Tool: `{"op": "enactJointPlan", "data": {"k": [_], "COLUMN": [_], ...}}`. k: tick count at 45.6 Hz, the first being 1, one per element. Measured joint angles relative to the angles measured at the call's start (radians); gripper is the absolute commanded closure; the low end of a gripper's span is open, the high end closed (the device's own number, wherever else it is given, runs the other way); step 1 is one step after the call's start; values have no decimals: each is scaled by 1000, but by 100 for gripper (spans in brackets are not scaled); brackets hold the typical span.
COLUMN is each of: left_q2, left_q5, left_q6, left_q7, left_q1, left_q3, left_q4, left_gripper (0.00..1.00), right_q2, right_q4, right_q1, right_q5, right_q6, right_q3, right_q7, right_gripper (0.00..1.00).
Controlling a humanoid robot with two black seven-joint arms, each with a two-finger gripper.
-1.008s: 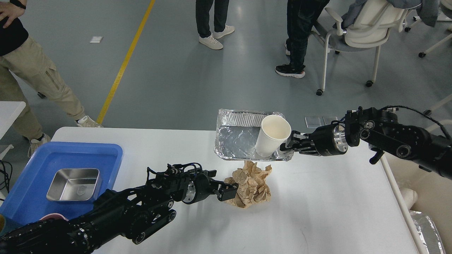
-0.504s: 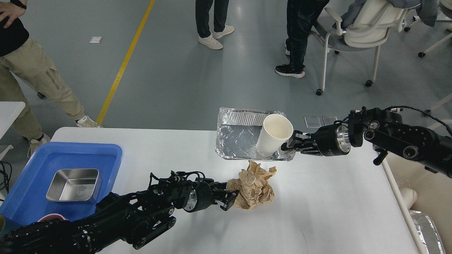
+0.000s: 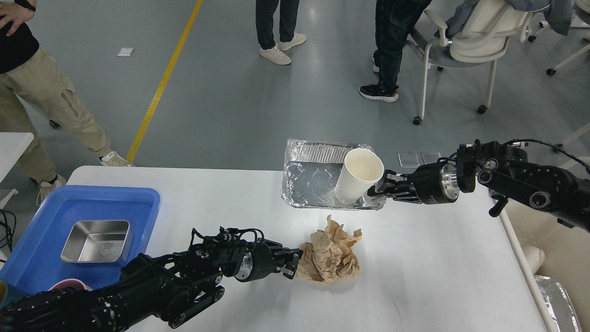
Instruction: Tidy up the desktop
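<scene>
The white desktop [image 3: 428, 263] fills the lower view. A crumpled brown paper [image 3: 333, 257] lies on it near the middle. My left gripper [image 3: 292, 264] is at the paper's left edge, its fingers closed on that edge. A silver foil tray [image 3: 309, 182] with an upright white paper cup [image 3: 357, 177] in it hangs at the table's far edge. My right gripper [image 3: 380, 189] is shut on the tray's right rim and holds it a little above the table.
A blue bin [image 3: 41, 221] at the left holds a steel box [image 3: 97, 240] and a pink item [image 3: 64, 286]. A cream-coloured bin [image 3: 548, 258] with foil stands off the right edge. People and a chair [image 3: 479, 37] stand beyond the table.
My left gripper closed on the paper's left edge and drew back toward me; the paper shifted nearer with it. The right gripper with the tray and cup rose slightly.
</scene>
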Motion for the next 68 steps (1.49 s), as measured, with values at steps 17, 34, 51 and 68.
{"op": "enactJointPlan", "data": {"k": [17, 34, 51, 68], "left_q2": [114, 400, 792, 1118], "left_q5": [3, 5, 3, -47], "left_q6": [3, 0, 0, 80], "left_q7": [-63, -69, -85, -121], "left_q1": [0, 19, 56, 187], "left_q3": [35, 44, 31, -50], "left_q4": [-102, -350, -662, -877], "left_gripper": [100, 100, 100, 100], "right_q2": [3, 10, 9, 10], "right_q4": [-7, -10, -15, -17], "right_q1": [-2, -4, -5, -10], "right_q5": [0, 0, -2, -3], "right_q6": [-2, -9, -9, -14], "right_q3": [-4, -8, -13, -16], "right_q7": [0, -3, -2, -3], "right_gripper": [100, 100, 100, 100]}}
